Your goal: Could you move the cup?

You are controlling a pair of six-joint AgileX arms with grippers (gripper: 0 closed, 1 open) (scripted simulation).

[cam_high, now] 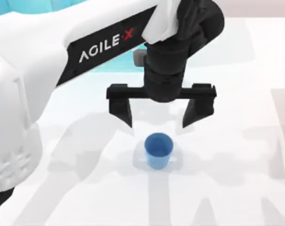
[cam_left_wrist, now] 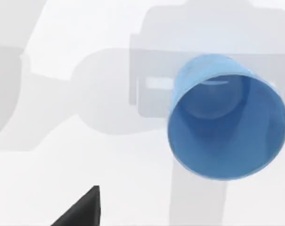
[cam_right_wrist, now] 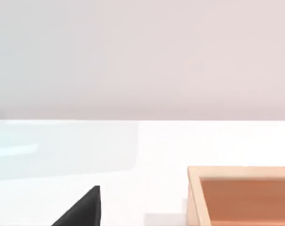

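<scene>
Overhead, the left arm [cam_high: 48, 80] is seen stretched from the table's left edge toward the centre, its white link lettered AGILE X, the black wrist turned downward. The left gripper [cam_high: 157, 123] is held spread wide, its two fingers [cam_high: 121, 110] pointing toward 6 o'clock and set farther apart than the cup is broad. The cup [cam_high: 158, 149] is found upright on the white table [cam_high: 236, 141], just beyond the fingertips at 6 o'clock from them, apart from both, nothing lying between. In the left wrist view the cup [cam_left_wrist: 226, 120] is looked into from above, blue inside, with grey shadows of the arm cast on the surface around it. In the right wrist view a black fingertip [cam_right_wrist: 83, 209] is caught at the frame's edge; whether the right gripper is spread or closed cannot be told. A shallow wooden box [cam_right_wrist: 194, 195] is noted beyond it on the table.
</scene>
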